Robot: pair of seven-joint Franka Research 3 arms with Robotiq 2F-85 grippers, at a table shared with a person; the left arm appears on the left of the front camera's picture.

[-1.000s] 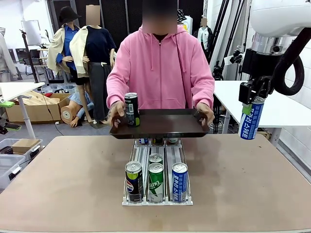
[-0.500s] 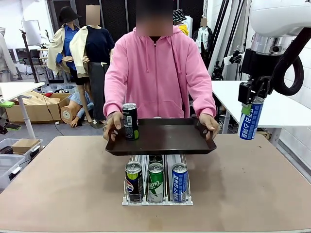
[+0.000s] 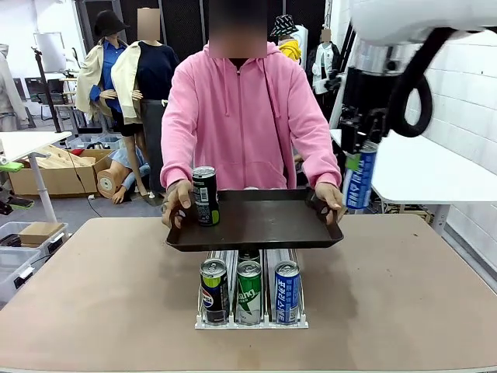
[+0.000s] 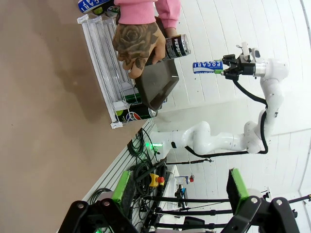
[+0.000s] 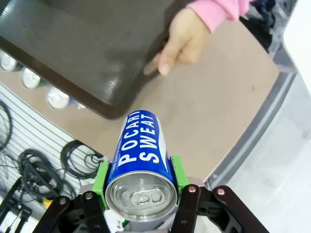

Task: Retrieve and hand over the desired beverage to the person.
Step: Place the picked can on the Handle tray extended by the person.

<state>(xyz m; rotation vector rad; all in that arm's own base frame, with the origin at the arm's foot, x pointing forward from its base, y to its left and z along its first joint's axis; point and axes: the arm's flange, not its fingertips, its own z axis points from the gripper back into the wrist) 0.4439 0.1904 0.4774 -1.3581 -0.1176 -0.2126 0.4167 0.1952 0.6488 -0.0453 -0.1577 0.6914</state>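
My right gripper (image 3: 362,177) is squeezed tight on the blue can (image 3: 361,176), and I see it hanging in the air just past the tray's (image 3: 256,233) right edge, near the person's hand (image 3: 329,199). In the right wrist view the can (image 5: 141,155) sits snug between the green pads (image 5: 101,178), top end toward the camera. My left gripper (image 4: 180,194) is wide open and holds nothing, well away from the tray.

The person (image 3: 245,116) holds the tray out over the rack (image 3: 250,291) with both hands. A black can (image 3: 206,196) already stands on its left side.

What could go wrong, I think: the tray is in hands, not on the table, so it can wobble or tip. If I set the blue can down hard or on the rim, it may fall over and roll off. It could knock the black can too. If I come in low, I may bump the fingers on the right edge. If I let go too high, the can will drop and bounce.
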